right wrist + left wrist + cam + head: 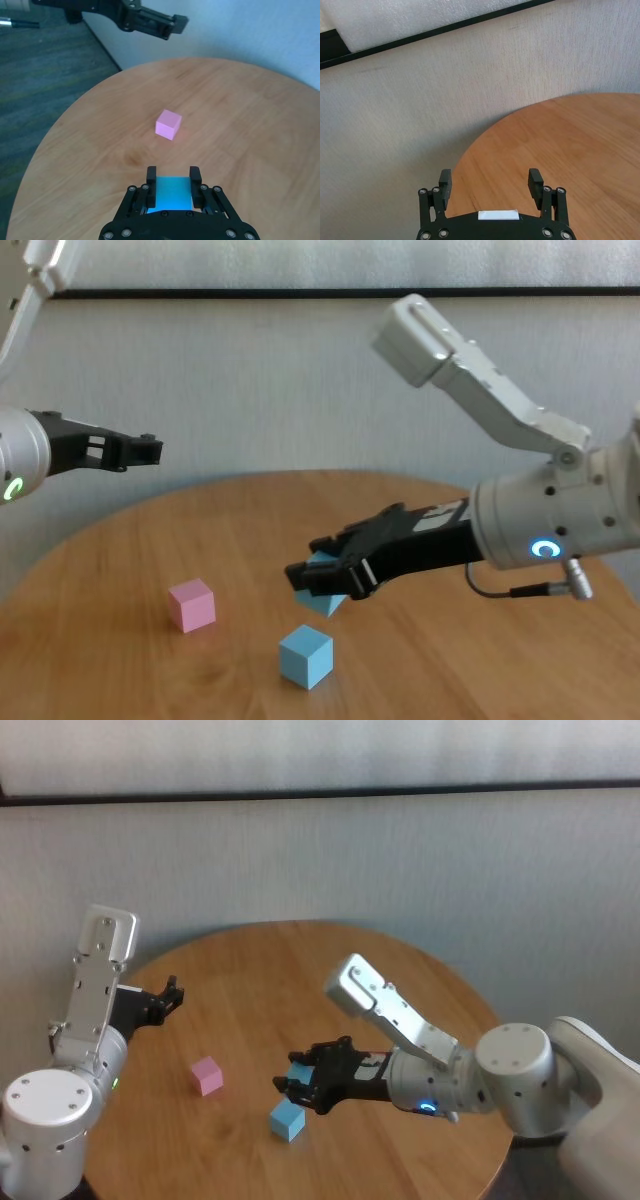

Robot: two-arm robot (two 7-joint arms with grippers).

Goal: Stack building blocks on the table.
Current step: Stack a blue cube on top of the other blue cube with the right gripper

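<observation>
We find the right hand closed on a light blue block, held clear above the round wooden table; in the chest view the held block hangs tilted, one corner pointing down, with open air beneath it. In the right wrist view the same block sits squarely between the two black fingers, which press against its opposite sides. In the head view the right hand reaches in from the robot's right, over the middle of the table. A second light blue block rests on the table near the middle, just below and slightly forward of the held one, not touching it. The pink block stands on the table to the robot's left of the blue pair, well apart from both, and lies flat on one face. No block rests on another at this moment. The left hand is open, its two fingers standing wide apart with nothing between them. We see it raised above the left rim of the table, clear of all three blocks, and pointing towards the pale wall behind.
</observation>
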